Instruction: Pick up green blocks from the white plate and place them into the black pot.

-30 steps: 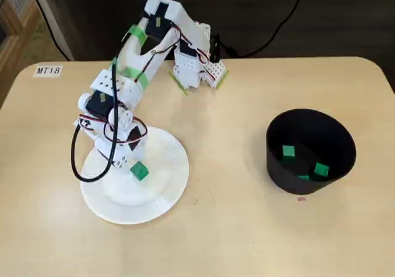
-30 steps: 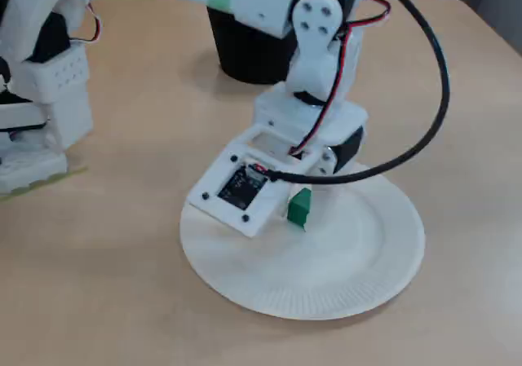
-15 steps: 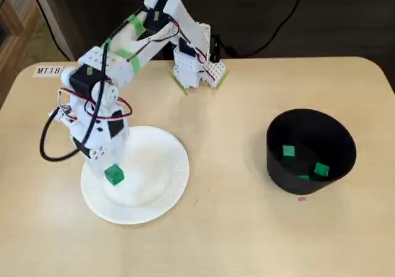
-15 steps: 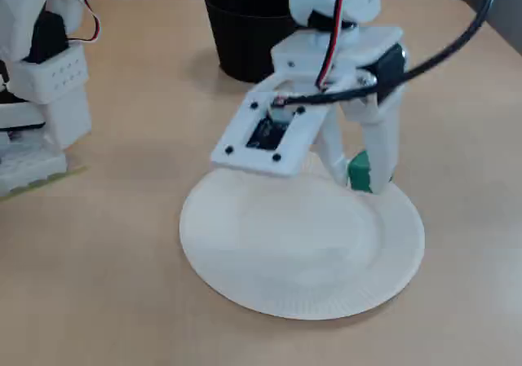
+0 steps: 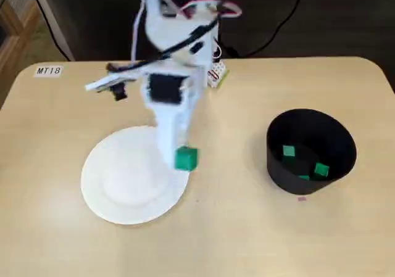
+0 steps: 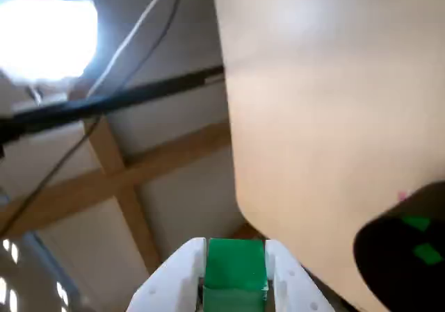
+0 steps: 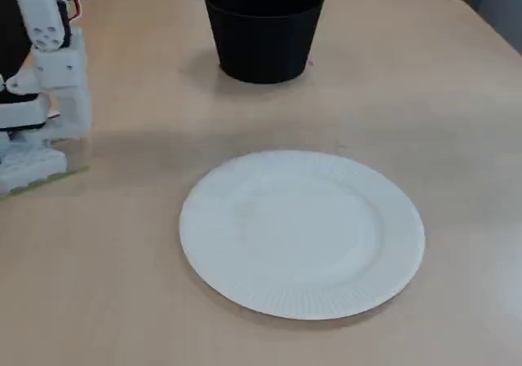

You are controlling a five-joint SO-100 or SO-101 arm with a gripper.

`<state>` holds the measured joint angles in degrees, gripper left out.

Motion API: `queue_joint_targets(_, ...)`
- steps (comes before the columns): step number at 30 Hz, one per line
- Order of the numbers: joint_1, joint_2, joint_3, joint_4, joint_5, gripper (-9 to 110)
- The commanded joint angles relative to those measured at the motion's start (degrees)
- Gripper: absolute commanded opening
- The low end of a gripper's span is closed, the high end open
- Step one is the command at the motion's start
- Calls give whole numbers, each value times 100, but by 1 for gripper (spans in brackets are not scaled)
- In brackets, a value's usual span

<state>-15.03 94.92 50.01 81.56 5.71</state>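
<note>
Wrist view: green block (image 6: 236, 274) in gripper (image 6: 235, 244)

The setting is an institutional workspace, likely a lab or office. Indicators: a pale wood-laminate table (image 5: 247, 240) with rounded corners carries a white inventory label (image 5: 48, 71) reading "MT18" at its far left corner. Black cables (image 5: 296, 5) run behind the far edge.

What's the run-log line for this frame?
phase: carry | gripper: shut on green block | white plate: empty | black pot: green blocks inside
</note>
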Motion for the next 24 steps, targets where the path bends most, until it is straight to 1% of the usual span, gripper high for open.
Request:
queue_joint_targets(1,-1239,668,316,-448,-448,-2)
queue_joint_targets(2,-1468,993,967,-853,-492,-2)
queue_joint_targets(5,-1837,2426,3814,-2839,-439,-2)
queue_joint_targets(6,-1837,2698,4465,-3155,-431,-2)
queue_joint_targets(8,-1802,2874,5159,-3208,-536,-2)
queue_joint_targets(14,-1863,2777,6354,-3999,-765,-2)
queue_joint_targets(24,-1714,2391,6645,-4184,-1028,-2)
